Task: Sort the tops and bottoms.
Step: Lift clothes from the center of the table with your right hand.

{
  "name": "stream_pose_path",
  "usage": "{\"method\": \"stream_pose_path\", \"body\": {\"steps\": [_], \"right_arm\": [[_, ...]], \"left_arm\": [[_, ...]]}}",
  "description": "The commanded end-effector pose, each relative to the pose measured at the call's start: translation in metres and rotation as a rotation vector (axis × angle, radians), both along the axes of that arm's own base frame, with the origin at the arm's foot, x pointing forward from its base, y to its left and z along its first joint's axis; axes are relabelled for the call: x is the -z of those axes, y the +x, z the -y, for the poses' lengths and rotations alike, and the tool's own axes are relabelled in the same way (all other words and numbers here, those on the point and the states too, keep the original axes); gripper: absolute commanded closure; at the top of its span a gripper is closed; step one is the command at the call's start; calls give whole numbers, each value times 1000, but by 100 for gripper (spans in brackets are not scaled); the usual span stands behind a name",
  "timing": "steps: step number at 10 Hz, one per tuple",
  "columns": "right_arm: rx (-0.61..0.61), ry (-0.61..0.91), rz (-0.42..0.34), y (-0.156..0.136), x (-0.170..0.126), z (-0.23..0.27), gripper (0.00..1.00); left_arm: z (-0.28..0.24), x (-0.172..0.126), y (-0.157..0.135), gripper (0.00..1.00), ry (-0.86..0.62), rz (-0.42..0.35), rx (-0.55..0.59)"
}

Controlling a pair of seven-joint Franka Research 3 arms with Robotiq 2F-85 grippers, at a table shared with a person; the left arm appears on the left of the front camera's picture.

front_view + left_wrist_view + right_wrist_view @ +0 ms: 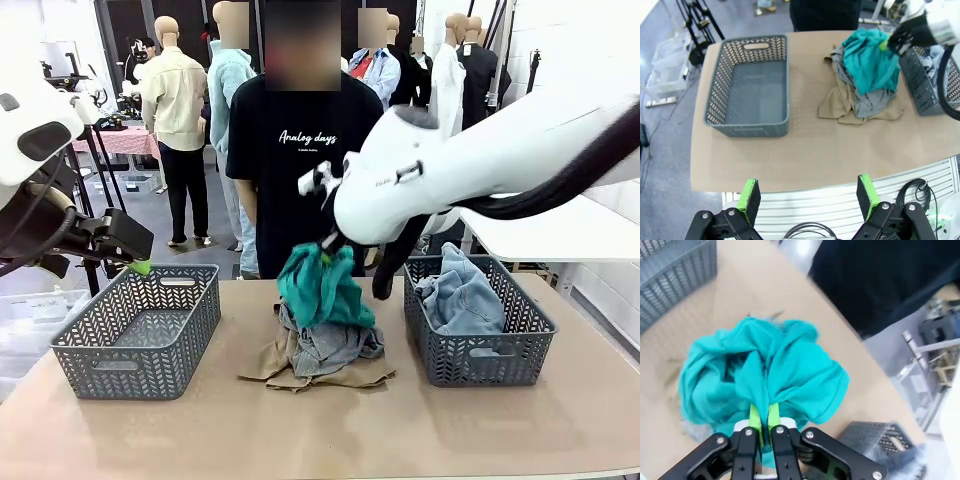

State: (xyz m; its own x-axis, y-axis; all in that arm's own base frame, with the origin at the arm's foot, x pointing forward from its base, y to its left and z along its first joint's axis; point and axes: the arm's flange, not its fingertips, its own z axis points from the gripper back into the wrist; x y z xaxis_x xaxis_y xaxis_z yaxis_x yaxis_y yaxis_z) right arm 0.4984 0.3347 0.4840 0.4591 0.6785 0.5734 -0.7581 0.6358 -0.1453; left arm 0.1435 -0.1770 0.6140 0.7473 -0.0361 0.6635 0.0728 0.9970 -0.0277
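Fabric of the teal green top (765,370) was clamped in the clenched right hand (764,416), bunching just beyond its fingertips and draping onto the grey top (335,348) and khaki top (270,365) on the worktop (500,430), presumably bound for the left basket (130,365), while the left hand (807,197) hung released, well apart.

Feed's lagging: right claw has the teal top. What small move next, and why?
Probably raise the right claw a little: it is shut on the teal top, whose hem hangs on the grey top below. Once clear, head for the left basket; denim lies in the right basket.
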Motion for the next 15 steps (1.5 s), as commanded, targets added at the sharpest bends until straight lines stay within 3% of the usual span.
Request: {"method": "stream_pose_path", "body": {"steps": [1,3,5,6,15], "right_arm": [[26,27,182,-36,-47,18,100],[15,65,339,-63,-92,14,100],[15,66,427,-80,-117,6,100],[-4,71,343,-65,-118,16,100],[-4,71,343,-65,-118,16,100]], "left_arm": [[-2,-2,-2,0,2,-8,19],[-2,-2,-2,0,2,-8,19],[-2,-2,-2,0,2,-8,19],[-2,-2,-2,0,2,-8,19],[-2,-2,-2,0,2,-8,19]]}}
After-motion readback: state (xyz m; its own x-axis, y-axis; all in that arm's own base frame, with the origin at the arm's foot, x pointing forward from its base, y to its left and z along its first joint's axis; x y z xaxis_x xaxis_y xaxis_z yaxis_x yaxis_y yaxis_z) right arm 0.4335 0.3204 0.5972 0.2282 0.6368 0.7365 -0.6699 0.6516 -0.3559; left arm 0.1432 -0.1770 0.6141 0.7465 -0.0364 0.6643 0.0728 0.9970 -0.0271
